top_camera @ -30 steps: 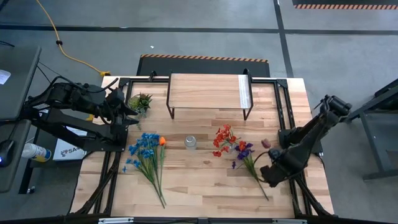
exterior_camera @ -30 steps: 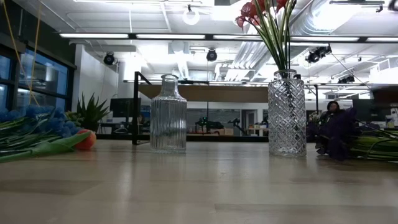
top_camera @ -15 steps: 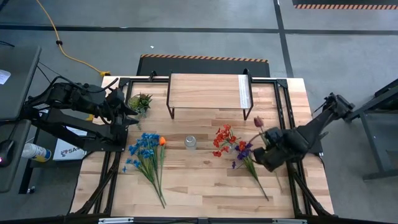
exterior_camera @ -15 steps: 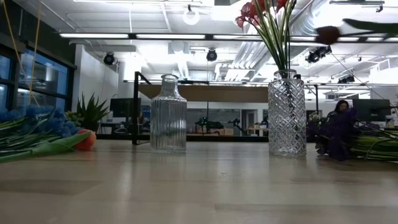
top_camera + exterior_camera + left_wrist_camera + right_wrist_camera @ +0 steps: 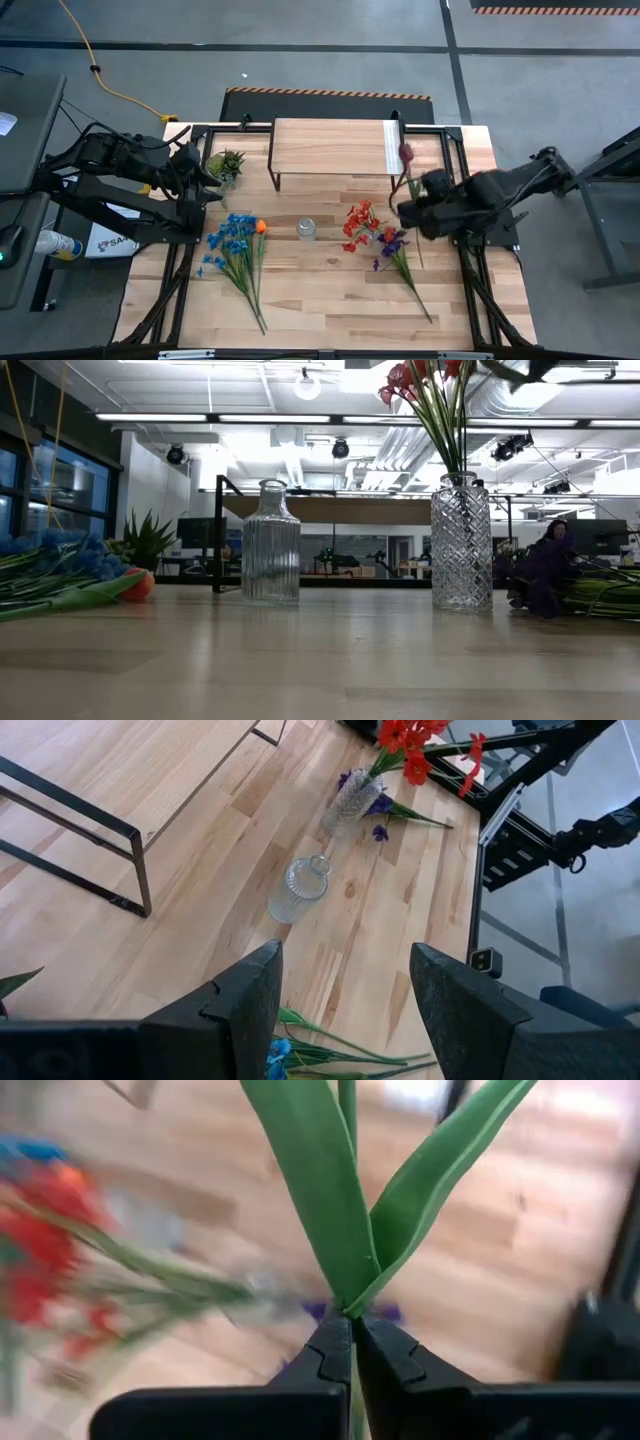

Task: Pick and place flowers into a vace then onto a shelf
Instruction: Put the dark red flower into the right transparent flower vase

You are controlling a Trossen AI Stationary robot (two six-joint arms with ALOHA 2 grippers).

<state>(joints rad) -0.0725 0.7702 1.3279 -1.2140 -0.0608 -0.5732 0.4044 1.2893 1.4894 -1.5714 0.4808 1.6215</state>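
Now right gripper (image 5: 413, 212) was clamped on dark maroon flower (image 5: 406, 152), mid-stem, above table's right half. Stem's long axis ran from gripper toward table's far edge, bloom hanging near shelf's (image 5: 330, 147) right end. Cut-glass vase (image 5: 461, 542) holding red flowers (image 5: 361, 224) lay just beside gripper, toward table's centre; coming move judged to need stem swung upright, then lowered into vase mouth. Right arm clearly nearer. Left gripper (image 5: 340, 1010) waited, fingers apart and empty, by table's far-left corner. Empty ribbed bottle (image 5: 306, 229) stood mid-table.

The plank table (image 5: 330, 300) carries the shelf (image 5: 335, 148), two glass vases, loose flowers (image 5: 238, 250) and a potted plant (image 5: 226, 164).
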